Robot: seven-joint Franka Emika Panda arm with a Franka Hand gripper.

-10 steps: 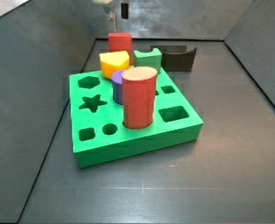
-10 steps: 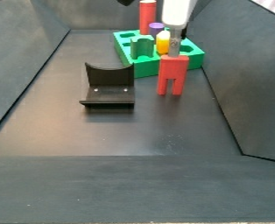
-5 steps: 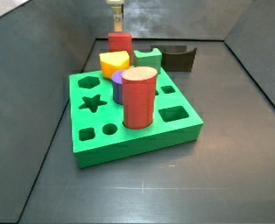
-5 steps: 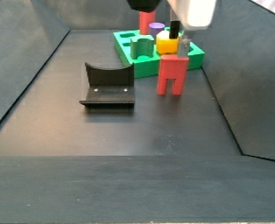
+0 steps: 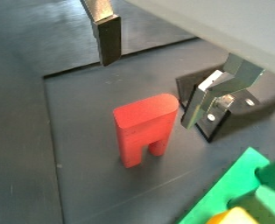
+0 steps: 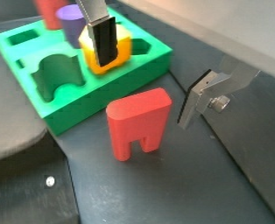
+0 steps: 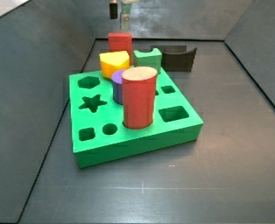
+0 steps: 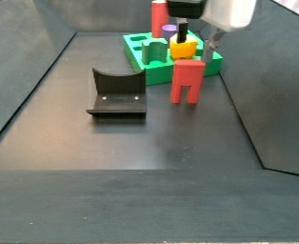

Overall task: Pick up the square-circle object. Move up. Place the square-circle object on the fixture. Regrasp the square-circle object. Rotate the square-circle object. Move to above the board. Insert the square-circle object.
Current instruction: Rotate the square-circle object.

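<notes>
Now | gripper (image 6: 151, 66) above square-circle object (image 6: 139, 122) | jaws released, empty | object upright on floor

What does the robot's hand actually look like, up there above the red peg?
The gripper above the square-circle object has two flat silver metal fingers with dark pads, one fixed by a visible bolt. In a side view its body looks pale and boxy. No cables or markings show.
</notes>
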